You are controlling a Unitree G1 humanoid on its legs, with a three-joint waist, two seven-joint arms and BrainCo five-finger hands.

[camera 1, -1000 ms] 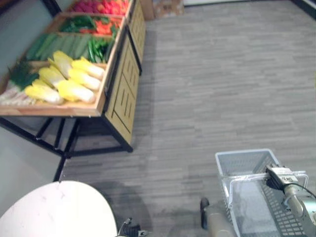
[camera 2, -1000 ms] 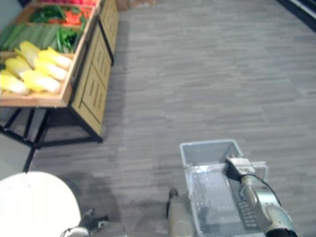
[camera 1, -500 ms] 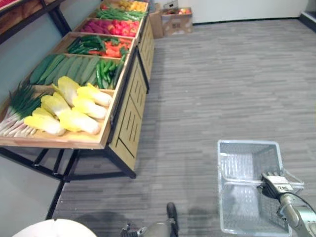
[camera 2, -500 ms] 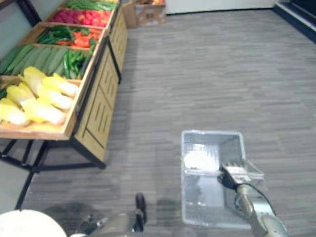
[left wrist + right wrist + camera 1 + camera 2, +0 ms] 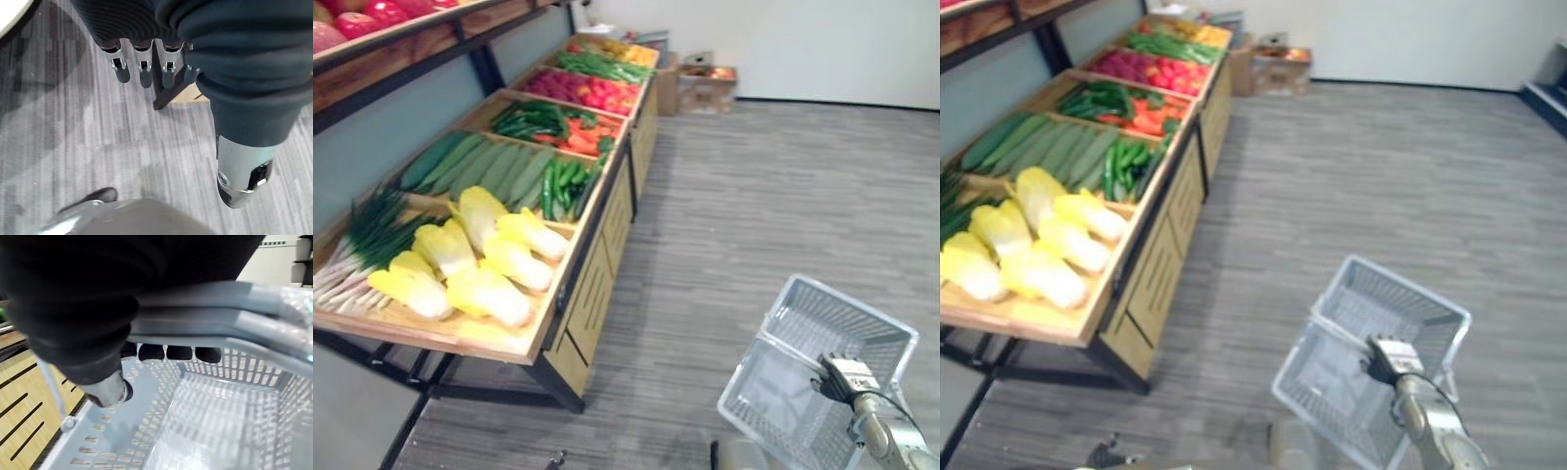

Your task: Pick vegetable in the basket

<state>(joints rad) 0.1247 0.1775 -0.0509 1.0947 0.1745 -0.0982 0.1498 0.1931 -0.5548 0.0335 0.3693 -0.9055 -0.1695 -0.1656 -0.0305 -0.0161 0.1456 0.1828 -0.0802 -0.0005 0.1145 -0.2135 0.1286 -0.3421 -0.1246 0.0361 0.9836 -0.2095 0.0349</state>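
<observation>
A wooden produce stand [image 5: 576, 294] runs along my left. It holds yellow napa cabbages [image 5: 489, 259], scallions [image 5: 362, 240], cucumbers [image 5: 480, 166], green peppers [image 5: 563, 181] and red and green vegetables farther back. An empty grey plastic basket [image 5: 850, 304] hangs at lower right, turned at an angle over the floor. My right hand [image 5: 1378, 364] is shut on its grey handle [image 5: 234, 313], with the fingertips [image 5: 166, 352] curled under the bar. My left hand [image 5: 142, 49] hangs over the floor by the stand's dark leg, fingers [image 5: 142, 73] straight and holding nothing.
An upper shelf [image 5: 401, 44] with red fruit overhangs the stand's back. Cardboard boxes [image 5: 705, 83] sit at the far wall. Grey plank floor [image 5: 783, 186] stretches wide to the right of the stand.
The camera has tilted up and swung, so more of the stand and the far wall show and the white round object has left view. The basket now hangs turned diagonally.
</observation>
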